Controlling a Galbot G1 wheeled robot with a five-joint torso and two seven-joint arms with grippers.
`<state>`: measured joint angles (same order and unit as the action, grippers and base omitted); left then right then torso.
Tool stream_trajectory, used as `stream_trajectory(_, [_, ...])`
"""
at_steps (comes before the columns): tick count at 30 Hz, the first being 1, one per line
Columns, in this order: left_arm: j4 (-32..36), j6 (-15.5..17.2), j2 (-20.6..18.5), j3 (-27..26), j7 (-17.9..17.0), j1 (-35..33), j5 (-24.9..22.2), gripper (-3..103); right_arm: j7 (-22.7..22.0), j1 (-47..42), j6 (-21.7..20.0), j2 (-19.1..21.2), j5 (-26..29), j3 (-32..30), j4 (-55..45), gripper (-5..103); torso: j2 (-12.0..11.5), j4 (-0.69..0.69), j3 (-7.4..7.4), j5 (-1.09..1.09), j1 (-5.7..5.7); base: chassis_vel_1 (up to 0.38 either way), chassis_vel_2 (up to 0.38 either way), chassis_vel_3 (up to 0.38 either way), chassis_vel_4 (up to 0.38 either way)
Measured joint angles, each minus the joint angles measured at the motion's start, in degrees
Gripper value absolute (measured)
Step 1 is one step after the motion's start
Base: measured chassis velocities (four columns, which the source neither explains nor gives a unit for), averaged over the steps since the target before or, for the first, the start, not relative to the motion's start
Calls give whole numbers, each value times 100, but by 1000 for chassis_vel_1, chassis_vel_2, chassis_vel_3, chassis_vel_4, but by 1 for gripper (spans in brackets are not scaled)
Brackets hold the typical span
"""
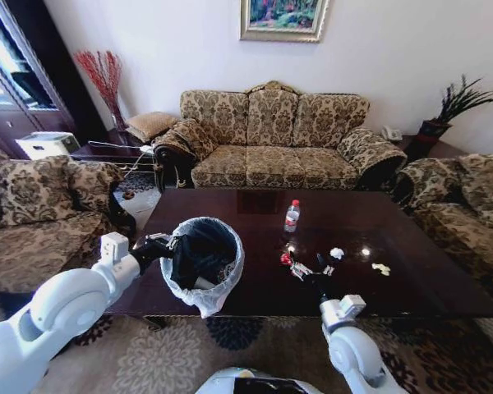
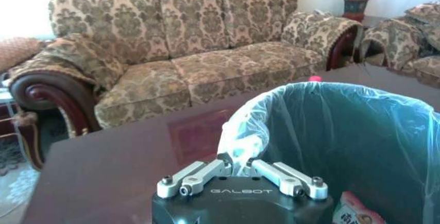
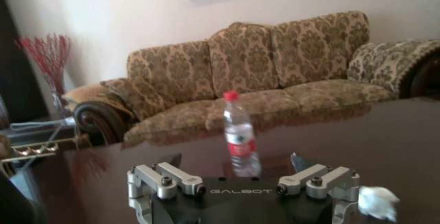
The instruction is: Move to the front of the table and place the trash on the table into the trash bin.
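Note:
The trash bin [image 1: 204,261], black inside with a whitish bag over its rim, hangs over the table's [image 1: 230,209] near left edge. My left gripper [image 1: 168,245] is shut on the rim; in the left wrist view the left gripper [image 2: 237,163] pinches the bag fold of the trash bin [image 2: 330,131], and a packet [image 2: 354,211] lies inside. My right gripper [image 1: 319,268] is low over the table and open, beside a red wrapper [image 1: 287,258]. The bottle [image 1: 292,215] stands upright beyond it. The right wrist view shows the right gripper [image 3: 235,163], the bottle [image 3: 240,140] ahead and white crumpled paper [image 3: 378,202] beside one finger.
White paper [image 1: 337,253] and a yellowish scrap [image 1: 381,268] lie on the table's right part. A patterned sofa [image 1: 271,139] stands behind the table, with armchairs [image 1: 41,205] left and right. Patterned carpet runs along the table's near edge.

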<state>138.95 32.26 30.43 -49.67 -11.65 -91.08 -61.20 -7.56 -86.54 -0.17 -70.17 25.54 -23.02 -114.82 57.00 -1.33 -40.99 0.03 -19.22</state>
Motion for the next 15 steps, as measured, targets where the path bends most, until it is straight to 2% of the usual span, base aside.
stream_trajectory(4, [-23,-5,-67,8,13,1,-3,2,195,335,35,-39,-96,55,868,100,0,2,0,4,-1,-120,-145,115,122])
stream_trajectory(6, [-25,-6,-75,11,13,0,-3,2,223,377,30,-47,-104,75,978,100,0,2,0,2,0,-59,-53,65,72])
stream_trajectory(10, [-63,-7,-117,34,8,-6,-6,2,451,556,-40,-73,-102,200,1407,100,0,-4,0,-10,0,26,23,-16,-6])
stream_trajectory(15, [-88,-7,-150,45,5,-4,-14,2,748,704,-97,-103,-107,278,1657,100,0,-3,0,-7,0,45,39,-20,-11])
